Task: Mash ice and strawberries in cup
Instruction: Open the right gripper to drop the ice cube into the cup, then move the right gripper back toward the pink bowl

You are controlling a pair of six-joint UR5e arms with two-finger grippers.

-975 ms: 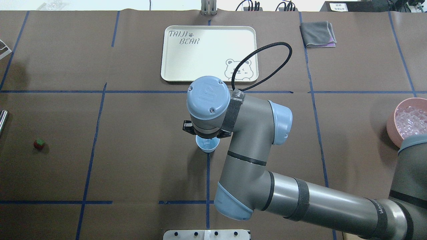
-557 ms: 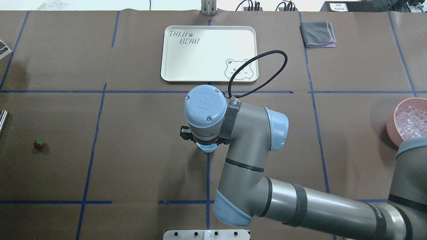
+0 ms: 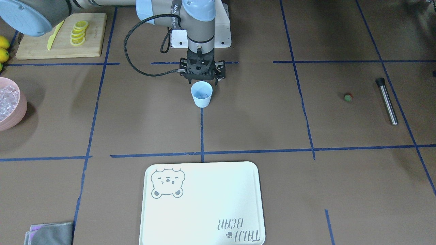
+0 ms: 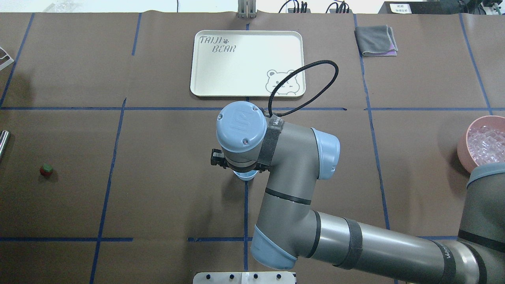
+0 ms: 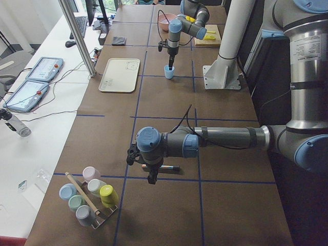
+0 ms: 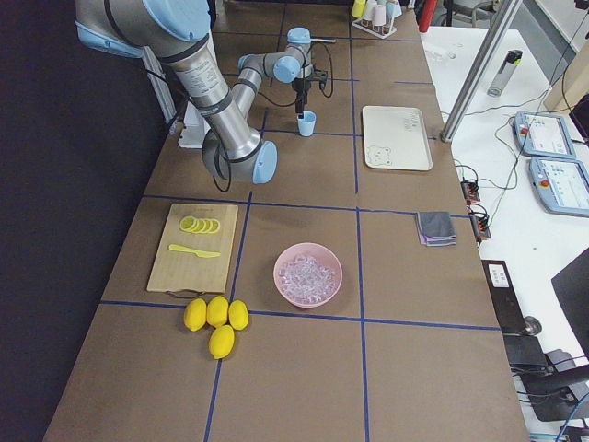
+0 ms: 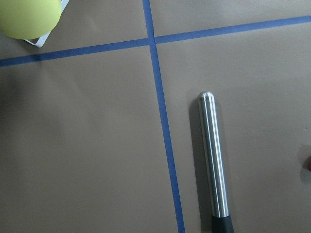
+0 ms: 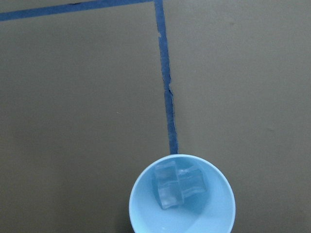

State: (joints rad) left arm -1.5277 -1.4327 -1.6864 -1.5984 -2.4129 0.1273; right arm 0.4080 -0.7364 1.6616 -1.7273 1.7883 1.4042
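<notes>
The pale-blue cup (image 3: 201,94) stands at the table's middle, with a few clear ice cubes (image 8: 177,184) inside it. My right gripper (image 3: 202,81) hangs just behind and above the cup; its fingers look spread and empty. In the overhead view the wrist hides most of the cup (image 4: 245,176). The pink bowl (image 4: 462,148) at the right edge holds a heap of ice (image 4: 485,142). The small red strawberry (image 4: 46,170) lies alone at the far left. My left gripper (image 5: 152,177) hovers over a steel muddler (image 7: 213,155); it is open.
A white bear tray (image 4: 248,63) lies beyond the cup, and a grey cloth (image 4: 376,40) at the back right. A cutting board (image 3: 41,47) holds lemon slices and a yellow knife. Whole lemons (image 6: 216,318) lie near it. A rack of coloured cups (image 5: 87,197) stands at the left end.
My right wrist has moved back toward the robot's base and slightly left, so it now covers more of the cup. The cup and strawberry have not moved.
</notes>
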